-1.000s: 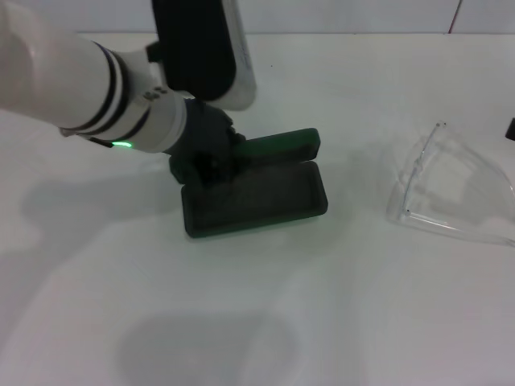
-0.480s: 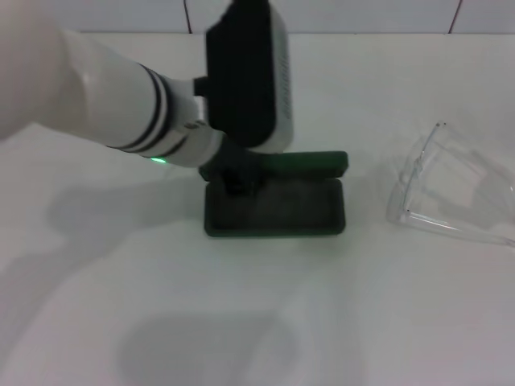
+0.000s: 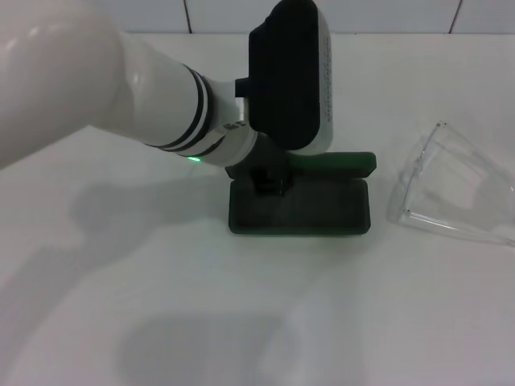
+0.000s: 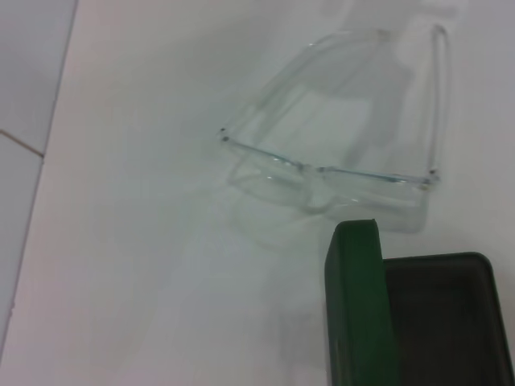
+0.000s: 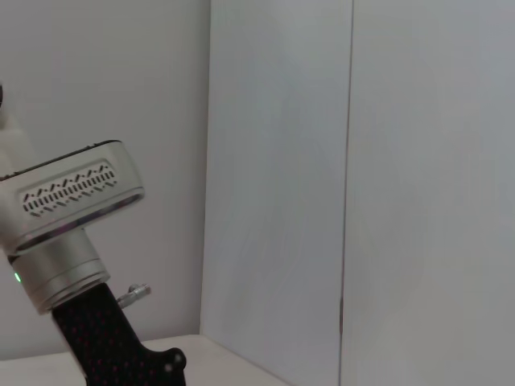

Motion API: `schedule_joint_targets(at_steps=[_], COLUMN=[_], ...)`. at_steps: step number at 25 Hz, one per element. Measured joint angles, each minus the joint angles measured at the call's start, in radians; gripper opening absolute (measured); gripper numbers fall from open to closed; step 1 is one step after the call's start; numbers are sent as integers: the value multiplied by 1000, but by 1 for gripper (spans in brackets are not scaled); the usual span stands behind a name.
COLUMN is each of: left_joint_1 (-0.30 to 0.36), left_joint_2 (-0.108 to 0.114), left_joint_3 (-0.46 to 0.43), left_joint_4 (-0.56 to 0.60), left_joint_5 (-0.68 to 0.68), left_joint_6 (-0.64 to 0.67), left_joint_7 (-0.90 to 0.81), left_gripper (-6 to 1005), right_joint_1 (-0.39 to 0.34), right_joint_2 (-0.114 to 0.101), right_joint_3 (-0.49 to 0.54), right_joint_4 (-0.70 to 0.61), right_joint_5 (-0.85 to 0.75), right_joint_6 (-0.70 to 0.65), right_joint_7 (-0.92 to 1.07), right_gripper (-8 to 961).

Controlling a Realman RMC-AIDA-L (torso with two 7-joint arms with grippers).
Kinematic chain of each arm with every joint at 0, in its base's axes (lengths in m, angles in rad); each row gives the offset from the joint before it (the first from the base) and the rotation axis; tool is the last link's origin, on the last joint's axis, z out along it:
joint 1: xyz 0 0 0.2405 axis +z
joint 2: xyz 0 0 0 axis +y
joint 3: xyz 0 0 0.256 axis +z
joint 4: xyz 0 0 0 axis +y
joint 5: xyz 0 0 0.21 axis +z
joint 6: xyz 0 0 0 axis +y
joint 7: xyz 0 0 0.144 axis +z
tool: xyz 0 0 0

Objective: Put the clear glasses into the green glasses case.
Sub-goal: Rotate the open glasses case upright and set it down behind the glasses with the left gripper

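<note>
Left hand sits low at the hinge-side end of the green glasses case, dark fingers pressed down at the case's rear left corner where the raised lid meets the tray; I judge it is closed on the case there, dragging it, though the wrist housing hides the exact grip. That hold makes sense to me: the case lies open, lining up, lid standing along its far edge, so the tray is ready to receive and a firm hand slides it to the right across the smooth desk. From the left wrist view, the lid's green edge and the dark lining fill the near corner, and the clear glasses lie just past the case's end, apart from it, not touching. In the head view, the clear glasses rest on the desk near its right edge, arms stretched out toward the right, front frame facing the case, with a strip of bare desk between them. So the glasses are well clear of my left hand, on the far side of the case from it. My right hand does not appear over the desk; its wrist camera looks at a wall and the left arm's housing, so it seems parked off to the side.
</note>
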Motion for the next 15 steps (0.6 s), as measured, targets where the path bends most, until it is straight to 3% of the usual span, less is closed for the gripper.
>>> schedule_joint_targets(at_steps=[15], left_joint_1=[-6], left_joint_2=[0], left_joint_3=[37], left_joint_4=[-37], left_joint_5=[9], left_joint_6=[-55], left_joint_7=[-18], left_gripper=[223], right_joint_1=[-12], right_joint_2=[0], right_joint_3=[3], right_joint_4=[-1], right_joint_5=[-3], right_joint_6=[-16], right_joint_7=[0], right_gripper=[857])
